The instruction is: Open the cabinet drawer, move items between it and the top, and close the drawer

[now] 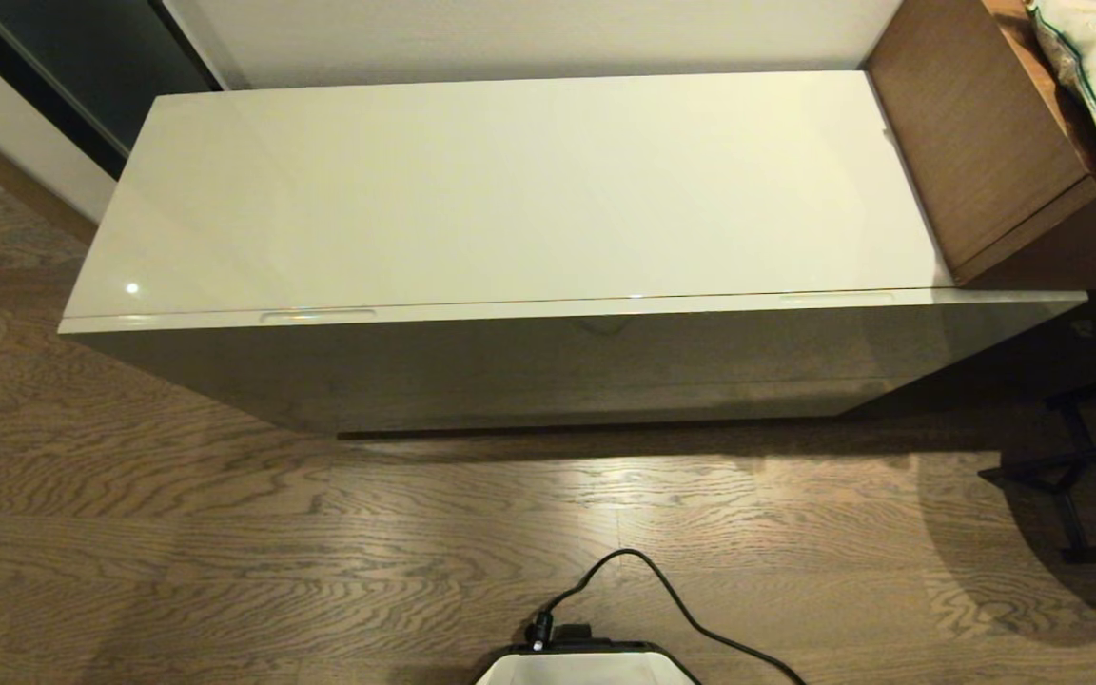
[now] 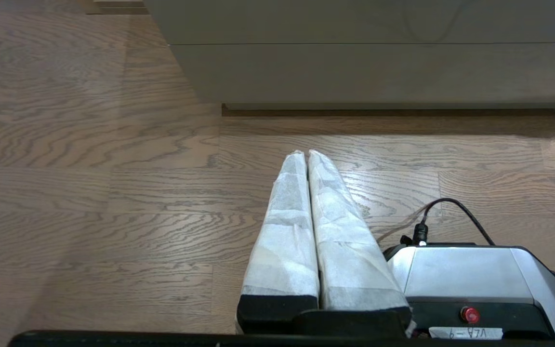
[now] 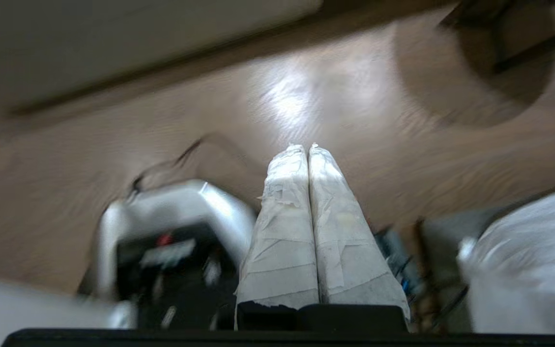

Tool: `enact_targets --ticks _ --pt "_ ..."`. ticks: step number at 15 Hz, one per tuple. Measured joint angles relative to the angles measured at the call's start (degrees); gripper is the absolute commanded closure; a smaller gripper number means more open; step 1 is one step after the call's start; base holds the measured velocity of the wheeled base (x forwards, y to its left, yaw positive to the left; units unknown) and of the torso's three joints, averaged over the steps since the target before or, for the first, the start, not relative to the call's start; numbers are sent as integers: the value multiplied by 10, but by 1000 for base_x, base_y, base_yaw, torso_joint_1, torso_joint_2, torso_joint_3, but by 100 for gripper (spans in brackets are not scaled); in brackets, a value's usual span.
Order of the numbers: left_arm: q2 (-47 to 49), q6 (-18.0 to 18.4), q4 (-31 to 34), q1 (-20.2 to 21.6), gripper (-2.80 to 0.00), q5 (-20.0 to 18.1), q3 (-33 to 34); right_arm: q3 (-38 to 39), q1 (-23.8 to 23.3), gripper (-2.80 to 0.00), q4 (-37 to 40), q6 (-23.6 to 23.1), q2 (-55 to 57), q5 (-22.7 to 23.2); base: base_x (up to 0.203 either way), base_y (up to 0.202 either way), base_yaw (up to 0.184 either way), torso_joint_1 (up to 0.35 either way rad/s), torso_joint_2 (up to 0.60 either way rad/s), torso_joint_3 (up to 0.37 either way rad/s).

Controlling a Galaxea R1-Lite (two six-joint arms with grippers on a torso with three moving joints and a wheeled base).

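Head camera looking steeply down on the top (image 1: pixel 510 190), both wrist cameras low, sharing wood floor (image 2: pixel 89 193)

Drawer (image 1: pixel 548 319): long, glossy grey-beige, spanning the cabinet's full width; pushed fully in, front flush under the top; two oblong recessed slots along its upper rim, one toward each end.
Top (image 1: pixel 510 190): long glossy cream-white rectangular panel, lying flat, butting against a wall behind.

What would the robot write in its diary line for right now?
drawer: closed | top: bare | left gripper: shut, low over floor | right gripper: shut, low over floor | slippers: not in view
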Motion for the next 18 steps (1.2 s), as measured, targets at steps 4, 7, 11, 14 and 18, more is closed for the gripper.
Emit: enact_targets --ticks 4,7,11,14,18 --pt "0 0 0 0 0 0 0 161 -1 0 -110 -67 -53 -61 0 0 0 0 0 0" --pt "0 0 0 0 0 0 0 230 -2 0 -198 -103 -82 -67 0 0 0 0 0 0" --pt "0 0 0 0 0 0 0 366 -2 0 -394 -105 -95 -60 0 0 0 0 0 0" --pt "0 0 0 0 0 0 0 508 -2 0 -585 -154 -98 -39 0 0 0 0 0 0" --pt "0 0 0 0 0 0 0 542 -2 0 -643 -180 -99 57 0 0 0 0 0 0"
